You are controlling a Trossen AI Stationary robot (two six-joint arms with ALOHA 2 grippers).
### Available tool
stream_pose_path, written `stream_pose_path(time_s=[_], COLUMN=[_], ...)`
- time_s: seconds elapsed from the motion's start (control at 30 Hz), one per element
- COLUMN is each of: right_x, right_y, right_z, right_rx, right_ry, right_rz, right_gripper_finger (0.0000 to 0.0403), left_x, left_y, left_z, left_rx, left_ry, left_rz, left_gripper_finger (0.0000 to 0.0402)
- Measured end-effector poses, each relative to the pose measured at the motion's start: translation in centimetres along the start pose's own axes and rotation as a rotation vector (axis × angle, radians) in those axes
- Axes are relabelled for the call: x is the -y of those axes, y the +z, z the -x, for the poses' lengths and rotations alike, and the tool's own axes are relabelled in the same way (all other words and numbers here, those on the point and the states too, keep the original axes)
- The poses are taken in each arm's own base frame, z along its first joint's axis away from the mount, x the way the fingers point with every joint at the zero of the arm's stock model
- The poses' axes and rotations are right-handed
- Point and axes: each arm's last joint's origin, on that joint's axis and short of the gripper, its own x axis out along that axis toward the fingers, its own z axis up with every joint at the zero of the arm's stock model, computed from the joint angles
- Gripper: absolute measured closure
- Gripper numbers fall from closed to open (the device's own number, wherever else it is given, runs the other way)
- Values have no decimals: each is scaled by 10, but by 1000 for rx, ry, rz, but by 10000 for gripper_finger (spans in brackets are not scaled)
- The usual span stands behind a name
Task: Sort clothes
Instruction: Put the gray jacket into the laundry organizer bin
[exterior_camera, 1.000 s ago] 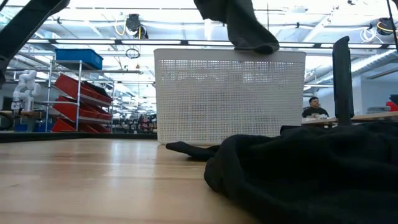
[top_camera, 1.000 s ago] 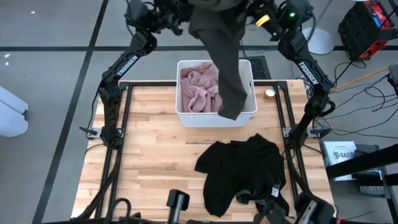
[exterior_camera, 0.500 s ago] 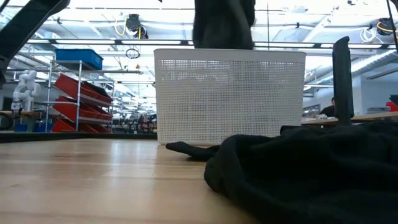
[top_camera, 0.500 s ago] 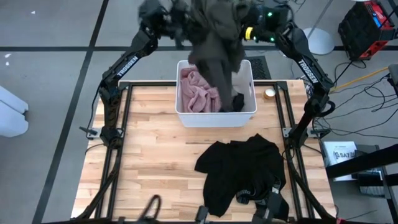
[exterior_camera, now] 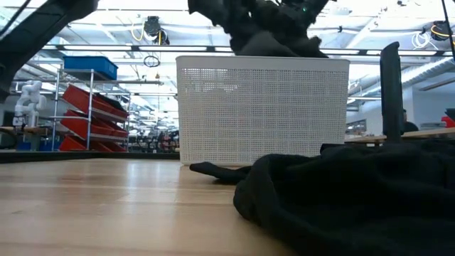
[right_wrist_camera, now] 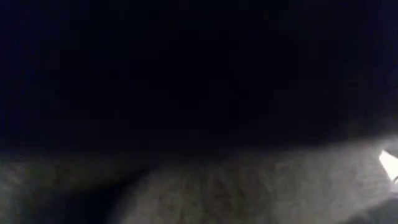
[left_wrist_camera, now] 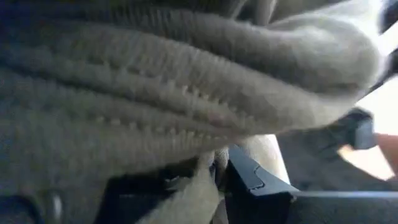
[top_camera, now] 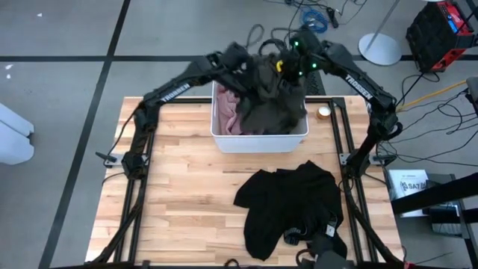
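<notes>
Near edge of the table: black garment lies heaped toward the right side, untouched, same spot as a second ago. In the low view it fills the foreground, well clear of the bin.

Mid: white bin at the far edge. Pink garment is inside, on its left half.

Change: the olive-green garment, hanging stretched high above the bin a second ago, is now down, bunched over the bin's right half and partly on the pink one. In the low view a mound of it tops the rim, so it is not fully seated.

Far: left gripper and right gripper both sit low at the bin's far rim, buried in the olive fabric. Left wrist view shows folds of ribbed fabric, part of the gripper and some background; right wrist view is dark. The left is still clamped; can't tell whether the right is clamped or has let go.

Read: olive piece is effectively delivered; release and retract remain. Black one is likely next.
</notes>
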Motion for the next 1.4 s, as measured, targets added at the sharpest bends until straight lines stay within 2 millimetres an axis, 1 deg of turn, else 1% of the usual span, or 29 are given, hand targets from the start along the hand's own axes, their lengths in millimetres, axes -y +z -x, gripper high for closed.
stream_pose_path(time_s=[0.1,0.2,0.27,0.37,0.47,0.53,0.6,0.7,0.8,0.87,0.93,1.03,1.1,1.23,1.3,1.33,1.4], right_x=[-3,-7,-8,-10,-11,-12,-12,-12,-12,-12,-12,-12,-11,-13,-14,-15,-19], right_y=[-18,-36,-49,-61,-67,-68,-68,-67,-67,-66,-66,-66,-67,-66,-66,-66,-64], right_z=[-5,-5,-3,-2,-1,-1,-1,-1,-1,-1,-1,-1,-1,-1,-2,-2,-3], right_rx=[19,49,64,69,43,28,29,36,44,47,51,54,47,43,43,44,56], right_ry=[-9,-18,-27,-34,-58,-59,-58,-60,-62,-60,-55,-68,-76,-70,-65,-62,-59], right_rz=[-34,-71,-101,-132,-152,-156,-157,-155,-153,-151,-146,-142,-146,-146,-148,-147,-139], right_gripper_finger=[378,378,378,378,378,378,378,379,379,379,379,379,379,379,379,379,379], left_x=[3,0,-6,-12,-13,-13,-13,-5,7,12,16,26,29,27,28,30,33], left_y=[-10,-22,-26,-29,-39,-47,-51,-45,-35,-32,-31,-28,-26,-27,-27,-27,-28], left_z=[-15,-20,-22,-20,-12,-7,-2,12,38,55,69,84,89,83,84,87,100], left_rx=[-130,-264,-299,-341,-470,-550,-592,-535,-438,-413,-387,-356,-342,-358,-360,-359,-364], left_ry=[75,179,231,318,393,396,383,325,285,277,268,264,264,258,255,256,264], left_rz=[-14,-1,12,42,81,116,148,153,150,160,171,163,156,149,124,119,120], left_gripper_finger=[391,391,391,391,391,391,391,391,391,387,374,340,312,255,234,229,224])
